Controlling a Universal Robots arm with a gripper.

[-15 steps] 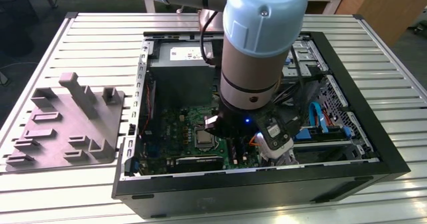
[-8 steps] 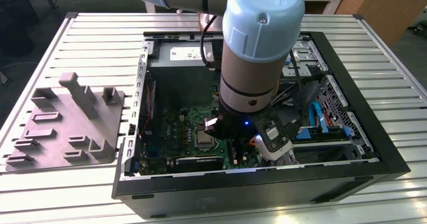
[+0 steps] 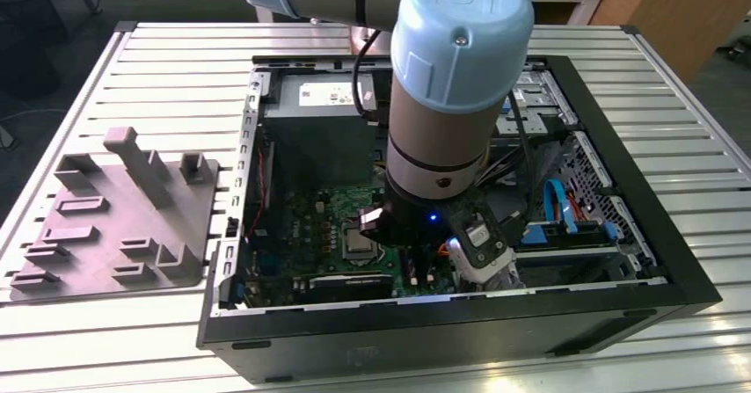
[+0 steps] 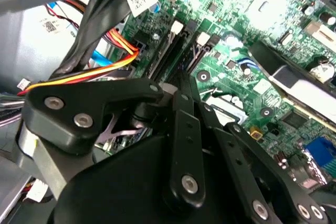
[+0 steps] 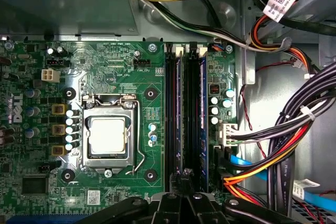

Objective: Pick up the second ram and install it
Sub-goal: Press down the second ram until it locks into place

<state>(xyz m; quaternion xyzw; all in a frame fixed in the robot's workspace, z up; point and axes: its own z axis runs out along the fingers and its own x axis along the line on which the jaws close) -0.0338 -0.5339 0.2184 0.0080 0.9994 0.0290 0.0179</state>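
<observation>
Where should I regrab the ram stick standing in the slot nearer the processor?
Take the ram stick by its top long edge, mid-length, pinching across its thin faces, and come straight down from above. It stands on edge in its slot with neighbouring slots close, so probably only that edge is free.

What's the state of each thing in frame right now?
gripper: down inside the open case, over the RAM slots; fingers shut, whether they hold anything unclear.
second ram: standing in a motherboard slot beside another stick; full seating cannot be told.
computer case: lying on its side, side panel off.
CPU socket: latched, no cooler on it.
grey plastic block: flat on the table at the exterior view's left, slots empty.
</observation>
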